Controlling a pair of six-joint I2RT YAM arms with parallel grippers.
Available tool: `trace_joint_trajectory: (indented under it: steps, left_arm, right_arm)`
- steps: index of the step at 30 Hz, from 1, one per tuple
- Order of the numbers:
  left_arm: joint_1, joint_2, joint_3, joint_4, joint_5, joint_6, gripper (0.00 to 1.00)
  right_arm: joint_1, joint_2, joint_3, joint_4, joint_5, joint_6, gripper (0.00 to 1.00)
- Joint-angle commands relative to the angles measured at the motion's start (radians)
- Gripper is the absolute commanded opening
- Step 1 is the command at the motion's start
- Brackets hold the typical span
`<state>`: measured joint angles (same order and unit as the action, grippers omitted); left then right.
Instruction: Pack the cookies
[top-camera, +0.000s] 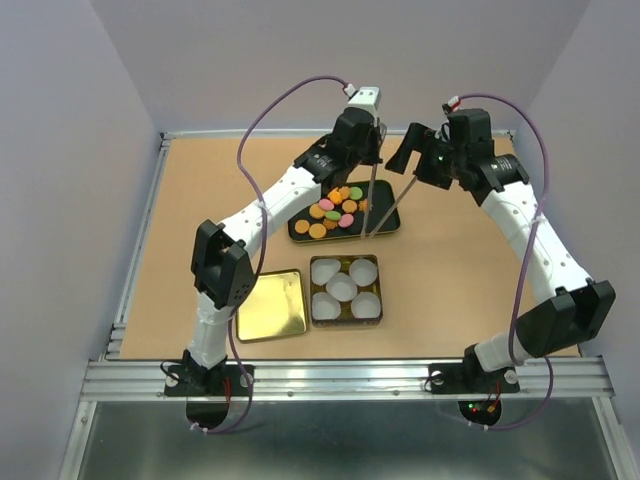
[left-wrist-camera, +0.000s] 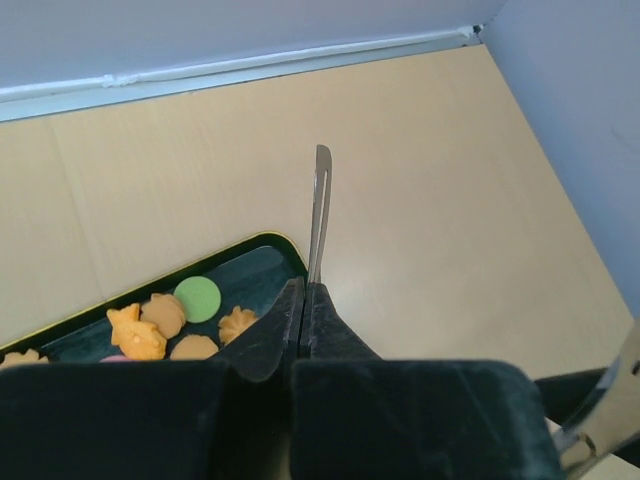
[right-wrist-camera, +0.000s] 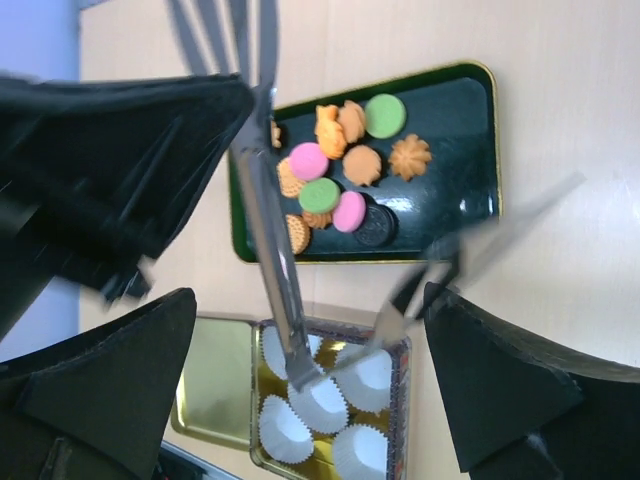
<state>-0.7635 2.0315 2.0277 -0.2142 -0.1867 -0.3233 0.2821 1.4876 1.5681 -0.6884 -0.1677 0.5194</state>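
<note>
The cookies (top-camera: 335, 208), orange, pink and green, lie in a dark green tray (top-camera: 392, 222); they also show in the wrist views (left-wrist-camera: 165, 320) (right-wrist-camera: 345, 165). My left gripper (top-camera: 370, 130) (left-wrist-camera: 303, 285) hangs above the tray's right part, shut on one blade of long metal tongs (top-camera: 374, 185) (left-wrist-camera: 320, 200). The tongs point down, their joined end over the tray's front edge. My right gripper (top-camera: 415, 158) (right-wrist-camera: 310, 295) stands wide open just right of the left one. The tongs' other blade (right-wrist-camera: 480, 250) is blurred beside its right finger; nothing is clamped.
A square tin (top-camera: 380, 290) (right-wrist-camera: 400, 350) with several white pleated paper cups sits in front of the tray. Its gold lid (top-camera: 272, 305) (right-wrist-camera: 215, 380) lies to the tin's left. Grey walls and a metal rail border the wooden tabletop.
</note>
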Motion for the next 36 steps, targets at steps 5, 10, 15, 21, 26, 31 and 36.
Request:
trace_joint_trajectory:
  steps: [5,10,15,21,26,31,36]
  left_arm:
    - [0.243,-0.145,-0.187,0.281,0.395,-0.158,0.00]
    - [0.349,-0.165,-0.211,0.508,0.685,-0.316,0.00]
    - [0.415,-0.180,-0.240,0.790,0.880,-0.563,0.00]
    - [0.449,-0.182,-0.348,1.298,0.969,-0.994,0.00]
    - [0.448,-0.191,-0.371,1.423,0.958,-1.094,0.00]
    - [0.448,-0.197,-0.382,1.395,0.949,-1.083,0.00]
    - [0.446,-0.179,-0.388,1.464,0.934,-1.148,0.00]
  right_arm:
    - [-0.003,-0.208,0.046,0.228,-0.275,-0.025,1.00]
    - [-0.003,-0.335,-0.170,0.521,-0.456,0.045,1.00]
    - [-0.003,-0.351,-0.285,0.713,-0.529,0.113,1.00]
    - [-0.003,-0.274,-0.316,0.883,-0.579,0.168,1.00]
    - [-0.003,-0.202,-0.352,1.084,-0.639,0.254,1.00]
    - [0.012,-0.185,-0.370,1.222,-0.737,0.292,1.00]
    - [0.031,-0.167,-0.379,1.279,-0.791,0.314,1.00]
